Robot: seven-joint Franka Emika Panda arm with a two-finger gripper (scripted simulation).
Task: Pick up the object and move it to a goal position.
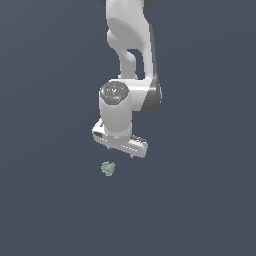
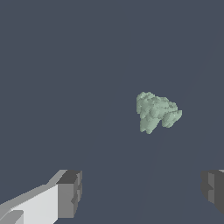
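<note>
The object [image 1: 108, 168] is a tiny pale grey-green lumpy blob lying on the dark floor, just below the white hand in the exterior view. In the wrist view the object [image 2: 155, 111] lies apart from both fingers, beyond the gap between them. My gripper [image 1: 120, 152] hangs above the blob and a little toward the exterior view's right; only the short finger tips show under the hand. In the wrist view the gripper [image 2: 142, 194] is open: one grey fingertip [image 2: 70, 192] and the other fingertip [image 2: 214, 189] stand wide apart with nothing between them.
The white arm [image 1: 130, 50] rises from the hand to the top of the exterior view. Uniform dark blue-grey floor [image 1: 50, 200] surrounds the blob on every side.
</note>
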